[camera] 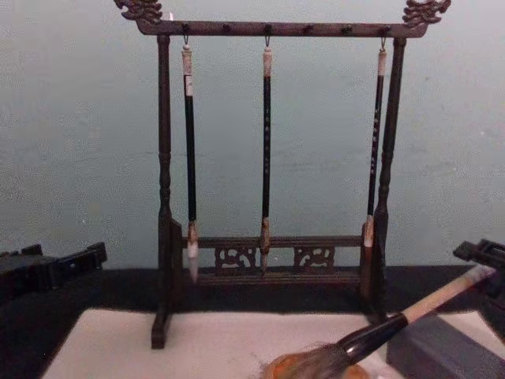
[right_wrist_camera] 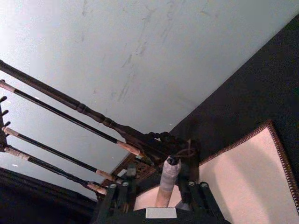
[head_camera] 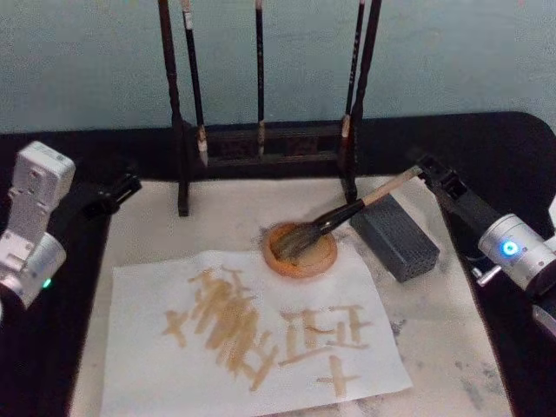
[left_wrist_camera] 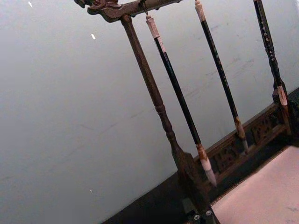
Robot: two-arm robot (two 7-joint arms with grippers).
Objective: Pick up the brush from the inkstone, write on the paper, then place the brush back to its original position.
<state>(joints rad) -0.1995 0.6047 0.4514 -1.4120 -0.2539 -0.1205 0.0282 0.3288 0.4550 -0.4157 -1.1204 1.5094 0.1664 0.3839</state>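
The paper (head_camera: 148, 347) lies flat at the near edge of a pale mat (head_camera: 148, 226) on the black desk (head_camera: 486, 139), its surface marked with broad tan strokes (head_camera: 230, 321). Just beyond the sheet's far edge sits the round orange-brown inkstone (head_camera: 317, 261), overlapping the paper's corner. The brush (head_camera: 347, 211) rests with its bushy head inside the dish. Its black ferrule and pale handle slant up and away toward the robot's right, crossing the far corner of a grey block (head_camera: 400, 239) that stands just beside the inkstone.

At the handle's tip is the right claw (head_camera: 427, 174), reaching in from the right. It is half open and closing around the wood, and the right wrist view shows the handle's end (right_wrist_camera: 168, 182) between its fingers (right_wrist_camera: 119, 193) with mat visible in the gap on one side.

The left claw (head_camera: 130, 184) hangs over the desk at the mat's far left corner, well apart from the brush. It is fully open.

Behind everything, a dark wooden rack (head_camera: 261, 143) stands upright on the mat's far edge, three thin dark-handled brushes (camera: 267, 150) hanging from its top bar before a pale blue-green wall (camera: 79, 118).
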